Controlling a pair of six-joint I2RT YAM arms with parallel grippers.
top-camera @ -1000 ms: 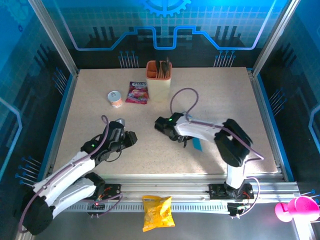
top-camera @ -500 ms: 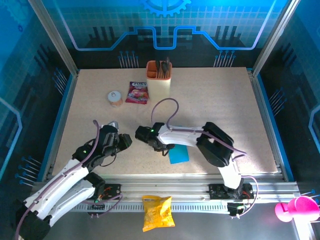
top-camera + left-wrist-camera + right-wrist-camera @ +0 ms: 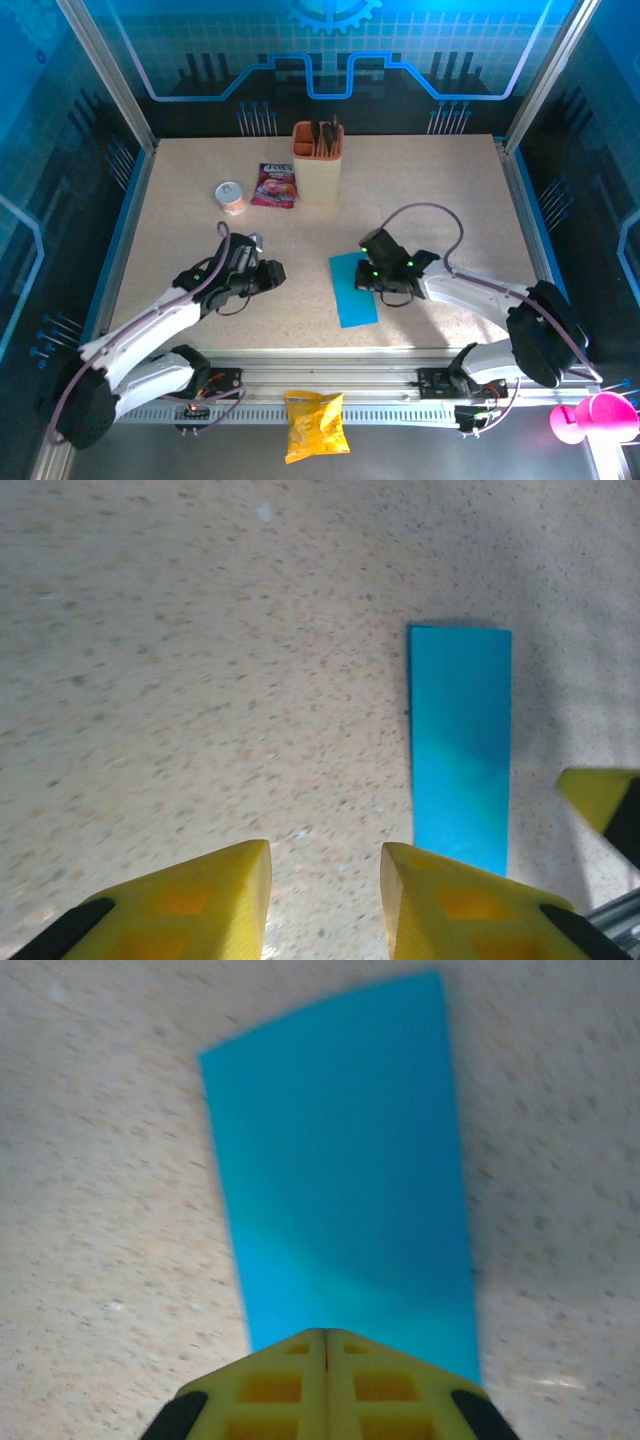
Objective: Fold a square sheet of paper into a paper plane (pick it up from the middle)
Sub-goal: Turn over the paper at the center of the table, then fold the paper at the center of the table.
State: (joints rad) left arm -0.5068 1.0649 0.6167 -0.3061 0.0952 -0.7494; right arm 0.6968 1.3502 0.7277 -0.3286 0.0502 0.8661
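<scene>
The paper (image 3: pixel 352 290), a blue strip, lies flat on the table (image 3: pixel 450 190) between the arms. The right gripper (image 3: pixel 325 1338), fingers pressed together, sits at its edge. The left gripper (image 3: pixel 325 860) hovers beside it, fingers apart, empty. Cup (image 3: pixel 318 168), packet (image 3: pixel 275 186) and tub (image 3: pixel 231 197) stand well behind.

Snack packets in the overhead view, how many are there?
2. A pink-purple packet lies on the table just left of the beige cup; a yellow bag lies off the table, below the front rail. Some may be hidden.
</scene>
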